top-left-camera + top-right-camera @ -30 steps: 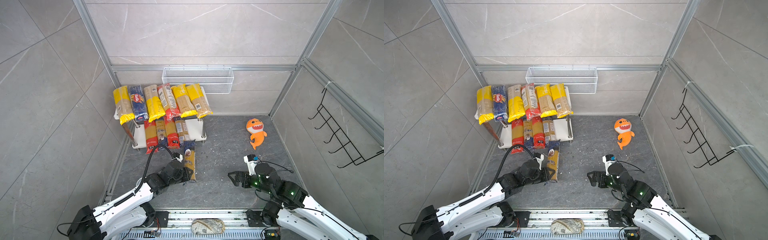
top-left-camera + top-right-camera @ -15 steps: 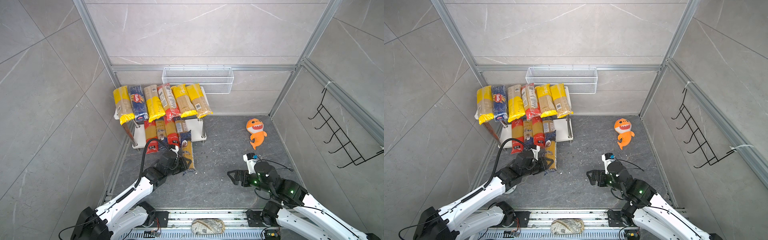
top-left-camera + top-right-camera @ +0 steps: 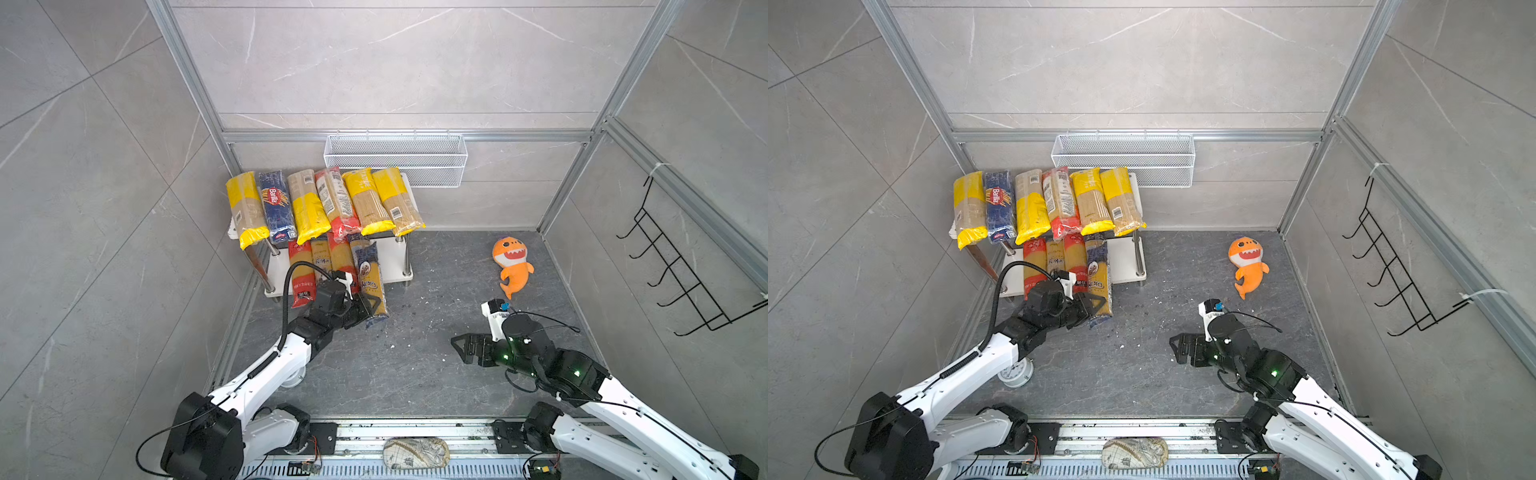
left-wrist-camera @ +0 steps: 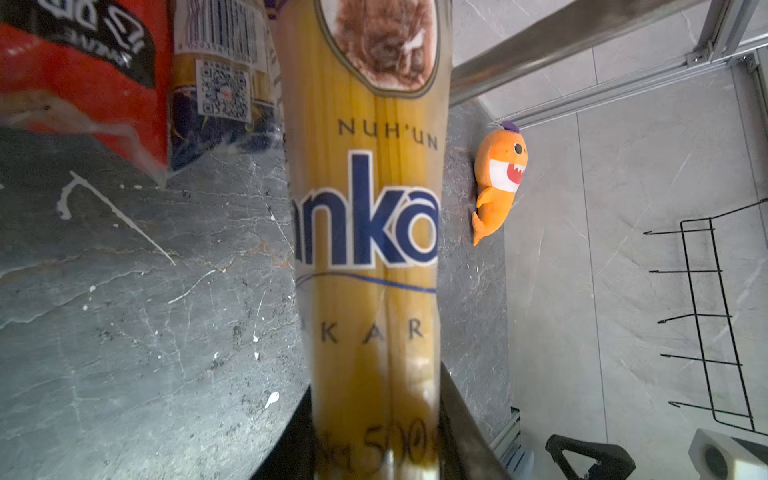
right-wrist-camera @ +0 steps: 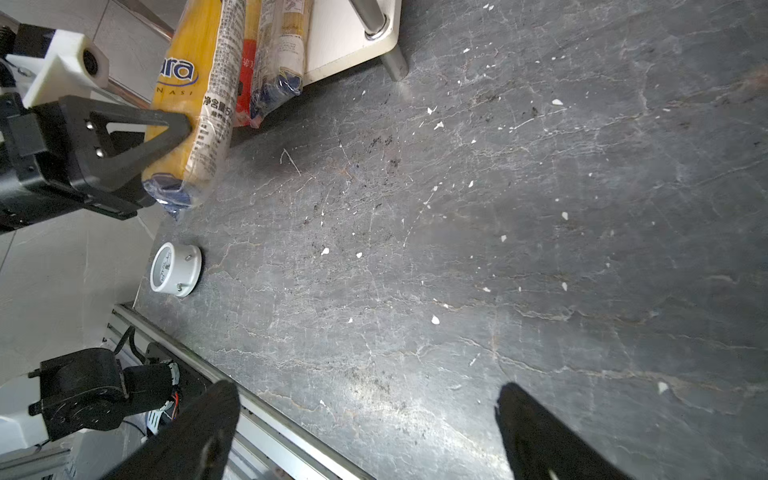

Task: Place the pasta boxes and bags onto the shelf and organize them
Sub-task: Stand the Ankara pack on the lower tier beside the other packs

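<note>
**A:** Grey stone table (image 3: 415, 365), mostly bare. So where does the job stand?

**B:** Near its end, I'd judge. The shelf (image 3: 1123, 262) in the back corner carries almost everything. There are six packs (image 3: 365, 199) side by side on top and four packs (image 3: 322, 262) on the lower board (image 3: 392, 259). No pack lies loose on the table.

**A:** And the one in hand?

**B:** The Ankara pack (image 3: 370, 282), a clear bag with dark-blue ends. Its far end is tucked in under the top tier, over the right-hand one of the four. Its near end juts past the board's front edge, further out than its neighbours. The left jaws are clamped on that near end, one on each side.

**A:** Does it touch the table?

**B:** The blue end is held well clear of it.

**A:** The right jaws?

**B:** Well apart from all this, over bare table, spread wide with nothing between them. The orange plush shark (image 3: 513, 266) lies nearer the right wall and is no part of the job.

**A:** So what does the next move call for?

**B:** A push along the pack's own length, I think, until its end lines up with the others. It should stay parallel to its neighbour and clear of the metal leg (image 3: 406, 259) at the front corner. The near end should come level with the board so the bag slides rather than bends, since spaghetti would likely snap if bent. After that the jaws open and back straight out, so they don't drag the pack with them.
</note>
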Robot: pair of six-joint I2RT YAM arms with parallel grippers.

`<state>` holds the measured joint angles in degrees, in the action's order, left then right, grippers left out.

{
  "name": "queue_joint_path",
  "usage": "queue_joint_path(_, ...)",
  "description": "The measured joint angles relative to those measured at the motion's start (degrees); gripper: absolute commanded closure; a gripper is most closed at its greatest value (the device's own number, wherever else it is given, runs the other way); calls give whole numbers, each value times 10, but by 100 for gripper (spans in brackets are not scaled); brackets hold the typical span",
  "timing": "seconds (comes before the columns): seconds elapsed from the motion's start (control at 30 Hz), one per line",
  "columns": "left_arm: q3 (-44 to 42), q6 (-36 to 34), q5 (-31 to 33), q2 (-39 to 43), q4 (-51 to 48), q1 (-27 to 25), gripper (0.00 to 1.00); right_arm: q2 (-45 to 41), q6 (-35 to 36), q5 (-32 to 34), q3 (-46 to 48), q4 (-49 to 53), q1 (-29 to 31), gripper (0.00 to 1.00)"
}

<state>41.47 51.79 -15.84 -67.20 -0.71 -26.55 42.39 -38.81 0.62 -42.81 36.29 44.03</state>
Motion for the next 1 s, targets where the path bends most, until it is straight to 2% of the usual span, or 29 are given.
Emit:
queue_joint_path(0.43, 59, 33, -69, -145, 115, 72, 100, 56, 19, 18, -57, 3, 0, 0)
queue_joint_path(0.7, 134, 42, -89, -233, 161, 81, 100, 71, 32, 43, -80, 15, 0, 0)
queue_joint_path(1.0, 178, 60, -109, -324, 200, 86, 100, 75, 42, 63, -90, 31, -3, 0)
